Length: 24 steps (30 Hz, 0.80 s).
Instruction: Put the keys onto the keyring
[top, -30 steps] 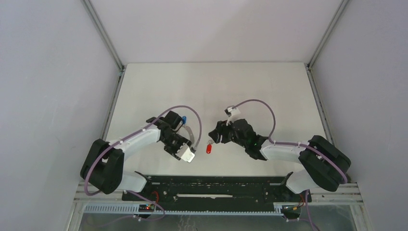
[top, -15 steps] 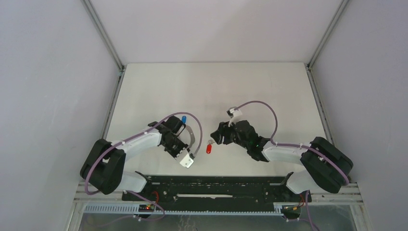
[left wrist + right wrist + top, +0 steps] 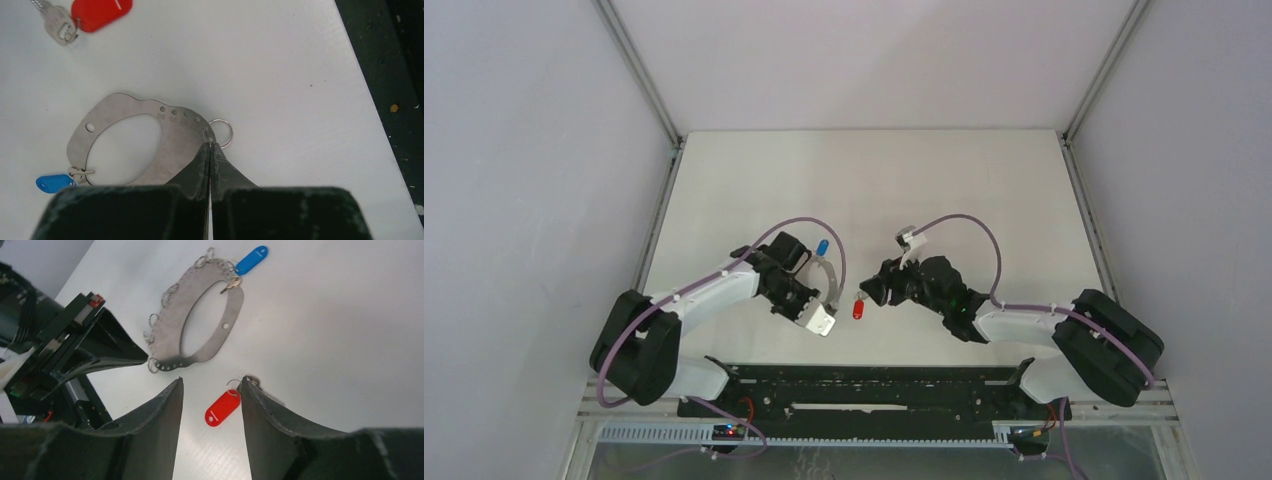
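Two keys to thread, and one looks done: blue key (image 3: 50, 182) seems already hooked to a loop on the keyring (image 3: 172, 132) at its far end, judging by the wrist views. So the step in hand is the red key (image 3: 222, 407), loose on the worktop (image 3: 924, 180), just right of the keyring and a bit nearer. Left jaws are pressed together on the thin rim at the keyring's near end, right beside a small split ring (image 3: 220, 133). They appear to nip the plate edge, prob. to steady it (how firm the hold is can't be told). Right jaws are spread and well above the red key, its red head on the worktop below them and its metal end w/ loop partly hidden by the right-hand finger, not gripped yet. Next move, as I read it: right jaws close on the red head w/o knocking it sideways, lift, then bring its loop across to a free loop on the rim while the left side holds steady. Fiddly, since both parts are thin.
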Available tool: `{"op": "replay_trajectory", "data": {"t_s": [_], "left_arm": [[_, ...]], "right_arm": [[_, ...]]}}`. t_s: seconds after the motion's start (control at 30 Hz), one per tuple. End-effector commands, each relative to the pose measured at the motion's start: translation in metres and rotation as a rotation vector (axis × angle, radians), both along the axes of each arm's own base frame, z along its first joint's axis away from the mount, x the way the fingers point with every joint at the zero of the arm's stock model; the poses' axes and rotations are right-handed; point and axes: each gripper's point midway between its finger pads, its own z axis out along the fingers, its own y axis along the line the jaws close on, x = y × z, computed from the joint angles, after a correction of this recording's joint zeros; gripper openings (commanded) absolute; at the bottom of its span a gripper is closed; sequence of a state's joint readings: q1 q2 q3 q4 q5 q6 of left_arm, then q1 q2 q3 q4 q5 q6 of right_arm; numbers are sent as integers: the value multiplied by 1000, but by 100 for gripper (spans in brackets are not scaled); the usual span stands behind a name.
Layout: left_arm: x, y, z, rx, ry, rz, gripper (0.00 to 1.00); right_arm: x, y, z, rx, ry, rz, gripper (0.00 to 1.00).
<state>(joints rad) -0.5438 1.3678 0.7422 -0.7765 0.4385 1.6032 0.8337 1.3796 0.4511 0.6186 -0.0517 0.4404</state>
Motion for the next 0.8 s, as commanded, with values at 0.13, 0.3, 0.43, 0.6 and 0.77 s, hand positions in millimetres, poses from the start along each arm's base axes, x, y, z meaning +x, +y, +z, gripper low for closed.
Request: {"op": "replay_trajectory", "data": {"t_s": [0.13,0.3,0.43,0.6,0.77], "left_arm": [[-5,-15,31,-137,93,80,0],[-12,-1,12,-122,-70,-151,24],[-2,-7,2,-166,-281,-336,31],[5,-13,-6,-173,-409,-485,40],[14,-6,-16,-98,-434,-540,40]], "right_arm": [[-35,38,8,17,-122,216,60],[-36,42,-2,20,-89,203,60],[-31,38,0,43,-69,170,61],[-27,34,-4,64,-37,162,63],[-27,30,-6,87,-12,164,63]]}}
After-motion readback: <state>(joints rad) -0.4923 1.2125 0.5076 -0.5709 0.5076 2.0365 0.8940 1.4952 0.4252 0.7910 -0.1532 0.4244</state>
